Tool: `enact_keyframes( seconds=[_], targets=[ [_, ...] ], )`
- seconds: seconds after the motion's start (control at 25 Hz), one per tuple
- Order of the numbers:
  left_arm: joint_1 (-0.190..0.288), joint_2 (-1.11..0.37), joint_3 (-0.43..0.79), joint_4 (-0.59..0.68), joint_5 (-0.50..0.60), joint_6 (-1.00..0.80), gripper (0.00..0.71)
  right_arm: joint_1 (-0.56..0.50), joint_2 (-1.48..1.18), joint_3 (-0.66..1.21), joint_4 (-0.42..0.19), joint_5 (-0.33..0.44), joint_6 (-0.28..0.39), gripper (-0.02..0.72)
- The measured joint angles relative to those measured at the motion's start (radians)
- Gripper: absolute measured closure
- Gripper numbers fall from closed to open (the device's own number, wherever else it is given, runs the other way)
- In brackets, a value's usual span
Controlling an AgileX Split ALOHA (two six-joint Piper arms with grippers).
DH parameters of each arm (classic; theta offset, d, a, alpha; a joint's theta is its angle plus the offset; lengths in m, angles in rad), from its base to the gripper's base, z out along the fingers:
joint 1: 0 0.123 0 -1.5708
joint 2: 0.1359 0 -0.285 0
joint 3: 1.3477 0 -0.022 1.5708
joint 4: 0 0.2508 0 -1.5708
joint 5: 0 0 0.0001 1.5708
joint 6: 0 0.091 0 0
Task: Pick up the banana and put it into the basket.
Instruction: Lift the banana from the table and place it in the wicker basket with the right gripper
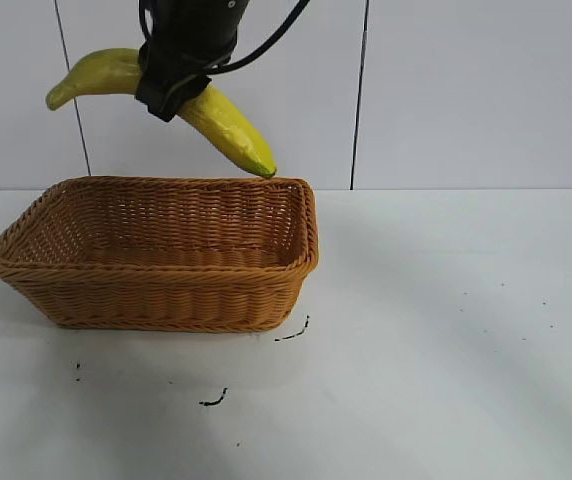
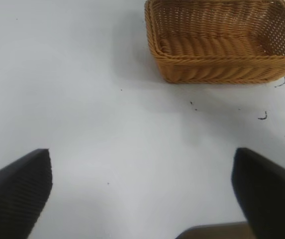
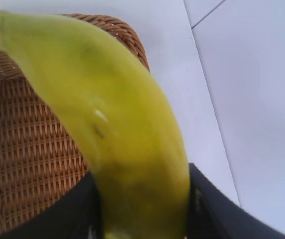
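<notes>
The yellow banana with its greenish tip pointing down hangs above the far rim of the tan wicker basket. My right gripper is shut on the banana's middle and holds it in the air. In the right wrist view the banana fills the space between the black fingers of the gripper, with the basket's inside below it. My left gripper is open and empty over bare table, far from the basket; it does not show in the exterior view.
The white table stretches to the right of the basket and in front of it, with small dark marks near the basket. A white panelled wall stands close behind.
</notes>
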Motion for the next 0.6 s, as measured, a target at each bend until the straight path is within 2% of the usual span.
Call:
enact_keyframes(
  seconds=[0.16, 0.44, 0.6],
  targets=[
    [0.0, 0.0, 0.0, 0.0, 0.0, 0.0, 0.015, 0.0, 0.065, 0.0, 0.017, -0.053, -0.001, 0.388],
    [0.0, 0.0, 0.0, 0.0, 0.0, 0.0, 0.015, 0.0, 0.115, 0.0, 0.039, -0.054, -0.001, 0.388],
    [0.0, 0.0, 0.0, 0.0, 0.0, 0.0, 0.015, 0.0, 0.115, 0.0, 0.074, -0.054, 0.006, 0.388]
  ],
)
